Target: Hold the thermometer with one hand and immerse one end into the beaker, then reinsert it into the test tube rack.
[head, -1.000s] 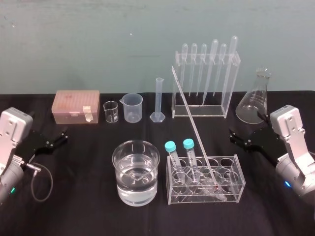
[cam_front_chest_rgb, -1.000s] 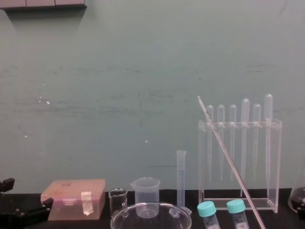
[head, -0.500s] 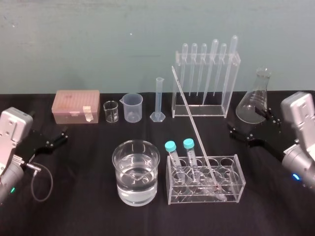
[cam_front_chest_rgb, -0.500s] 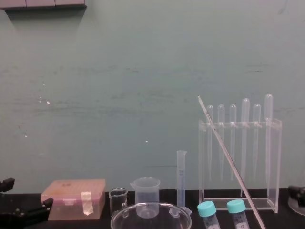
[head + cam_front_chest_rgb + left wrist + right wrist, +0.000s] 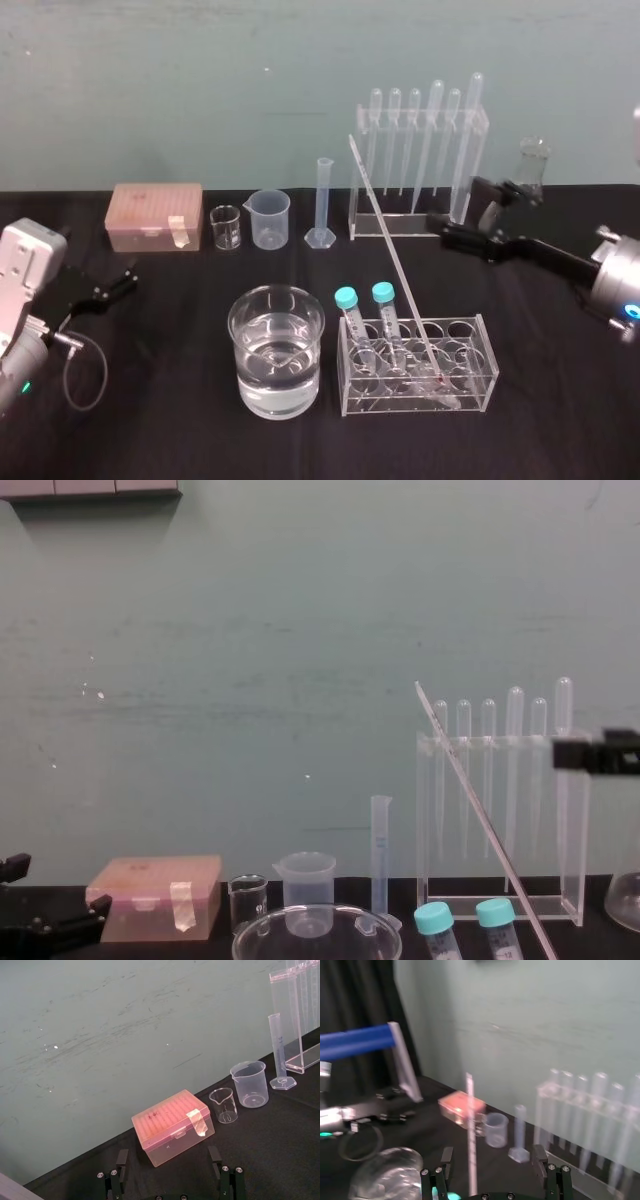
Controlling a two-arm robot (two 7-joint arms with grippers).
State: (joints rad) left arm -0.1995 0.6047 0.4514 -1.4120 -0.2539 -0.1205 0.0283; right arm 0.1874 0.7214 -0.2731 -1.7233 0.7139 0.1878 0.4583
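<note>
Right hand (image 5: 455, 203), w/ jaws wide, hovers raised nr the leaning thermometer (image 5: 390, 250) so I can pinch its free upper shaft; my left hand (image 5: 118, 282) idles open.

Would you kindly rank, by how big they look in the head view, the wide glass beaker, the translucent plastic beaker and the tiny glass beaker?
1. wide glass beaker, though it stands nearest the camera.
2. translucent plastic beaker.
3. tiny glass beaker.
The last two stand side by side, so their order is sure.
</note>
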